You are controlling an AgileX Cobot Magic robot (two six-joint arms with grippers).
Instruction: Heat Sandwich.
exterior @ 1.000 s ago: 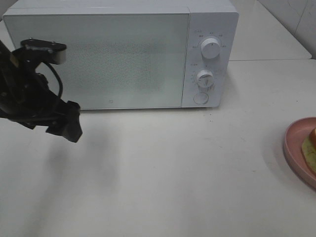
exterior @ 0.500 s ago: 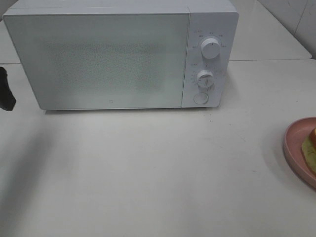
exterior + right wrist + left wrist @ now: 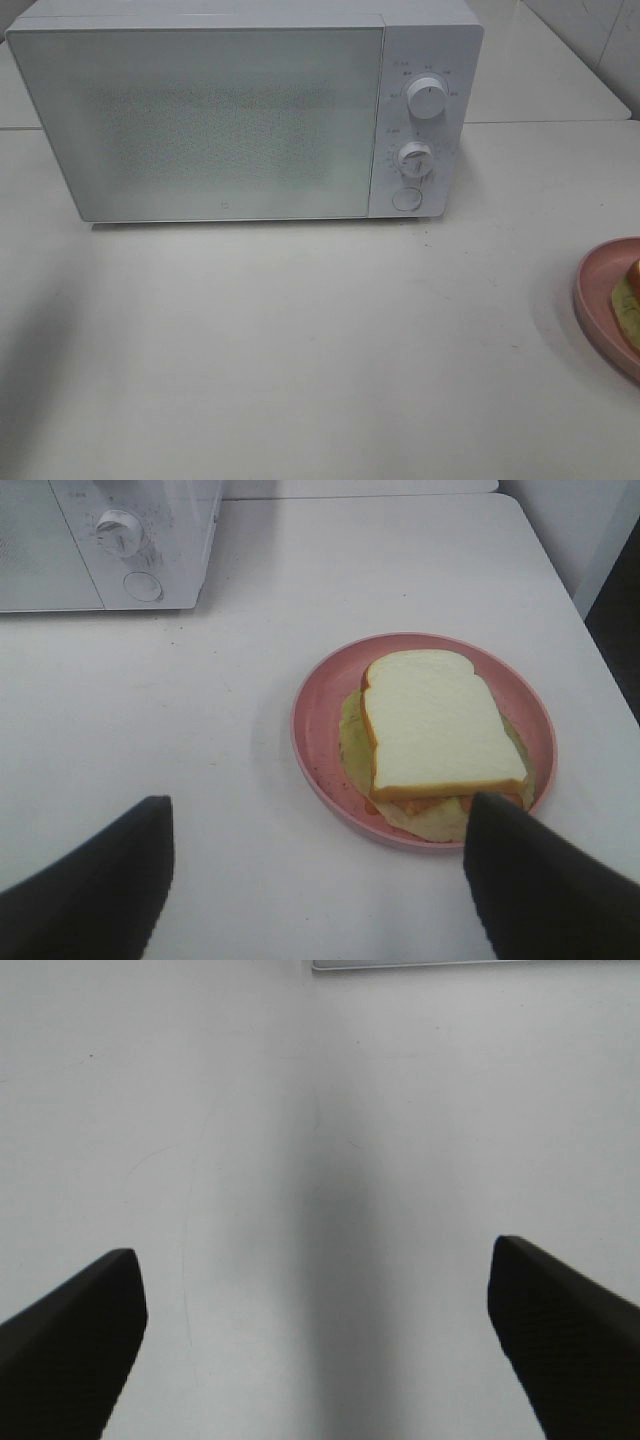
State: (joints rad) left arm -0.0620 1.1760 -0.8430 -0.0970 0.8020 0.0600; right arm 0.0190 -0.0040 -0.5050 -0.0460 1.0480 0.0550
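On the table: a white microwave (image 3: 245, 110) stands at the back with its door (image 3: 205, 125) closed, and nothing sits in front of it.
Sandwich: the sandwich (image 3: 437, 742) lies on a pink plate (image 3: 318, 695) well off to the right of the microwave, only just inside the high view's edge; a white slice on top, a yellow-green layer showing underneath.
Right gripper: the right gripper (image 3: 318, 880) hangs just short of the plate, jaws wide apart, holding nothing; one finger overlaps the plate's near rim in its own view, though I can't tell whether it touches.
Left gripper: the left gripper (image 3: 318, 1345) is out of the high view; its own camera shows it over bare table, jaws spread, empty.
Controls: two dials (image 3: 427, 99) and a round button (image 3: 406, 199) on the right panel.
Done so far: nothing, by the look of it.
Left to do: open the door, move the plate inside, close up, set the dials.
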